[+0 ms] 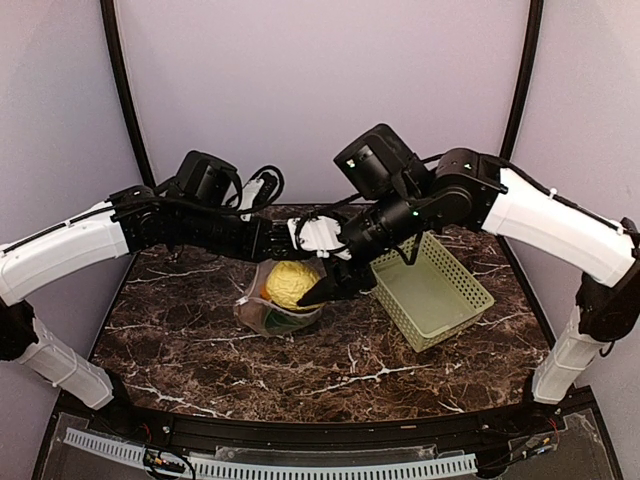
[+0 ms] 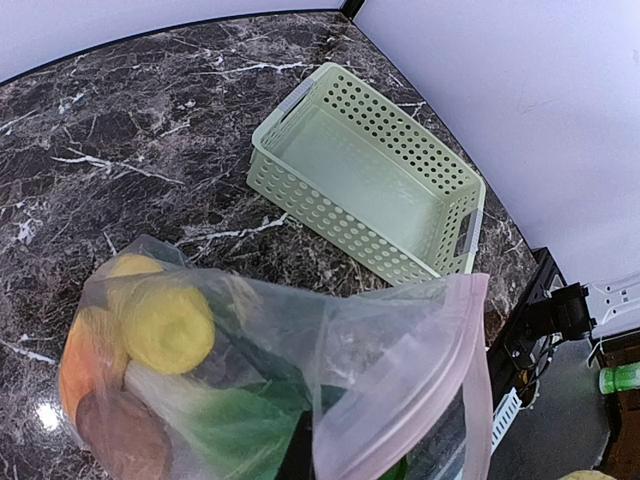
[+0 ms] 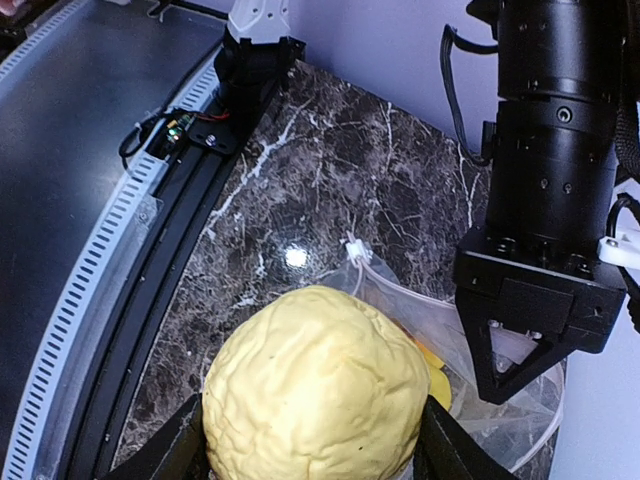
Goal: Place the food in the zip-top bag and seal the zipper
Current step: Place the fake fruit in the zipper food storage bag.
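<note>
The left end effector (image 3: 500, 385), fingers pinched together on the rim, holds the zip-top bag (image 2: 300, 400) up. If the thin film slips, the mouth collapses. Other food crowds the bag, so the bumpy yellow bun (image 3: 315, 370), clamped between the spread fingers of the right end effector (image 3: 312, 447) just above the mouth, may catch the zipper (image 2: 440, 370) or roll out. The green basket (image 1: 432, 290) lies to the right. The worktop (image 1: 190, 350) is dark, white-veined marble; the walls (image 1: 300, 70) are pale lilac.
</note>
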Controlling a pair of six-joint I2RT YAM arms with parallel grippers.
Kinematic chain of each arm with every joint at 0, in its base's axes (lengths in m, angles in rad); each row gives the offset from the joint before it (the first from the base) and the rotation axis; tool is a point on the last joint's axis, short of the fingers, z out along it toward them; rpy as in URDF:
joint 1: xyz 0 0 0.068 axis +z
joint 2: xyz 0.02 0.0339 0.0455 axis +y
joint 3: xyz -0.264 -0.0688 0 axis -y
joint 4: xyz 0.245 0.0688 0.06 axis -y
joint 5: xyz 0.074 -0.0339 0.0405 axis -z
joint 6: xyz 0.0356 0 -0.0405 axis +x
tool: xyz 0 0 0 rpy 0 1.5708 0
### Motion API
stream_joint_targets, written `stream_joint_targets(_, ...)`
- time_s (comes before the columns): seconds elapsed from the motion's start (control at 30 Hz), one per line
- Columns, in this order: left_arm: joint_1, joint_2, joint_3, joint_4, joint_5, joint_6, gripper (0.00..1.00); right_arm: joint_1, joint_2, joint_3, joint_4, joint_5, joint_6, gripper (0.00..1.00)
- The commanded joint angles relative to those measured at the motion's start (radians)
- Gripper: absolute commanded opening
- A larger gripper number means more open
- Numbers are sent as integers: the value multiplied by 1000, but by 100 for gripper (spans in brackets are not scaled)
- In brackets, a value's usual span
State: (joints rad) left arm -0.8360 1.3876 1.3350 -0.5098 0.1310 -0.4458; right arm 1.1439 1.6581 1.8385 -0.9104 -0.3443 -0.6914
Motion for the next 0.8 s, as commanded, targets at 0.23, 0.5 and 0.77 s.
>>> stream_joint_targets(0.23,5,-49,-24,-7,20,-13,1,18,37,-91,257,369,-163,49)
stream_joint_targets(0.5,6,-58,-30,-9,17,-8,1,19,59,-160,336,460,-214,50)
stream_joint_targets(0.77,5,-58,-42,-4,21,-10,1,20,83,-183,385,502,-227,62)
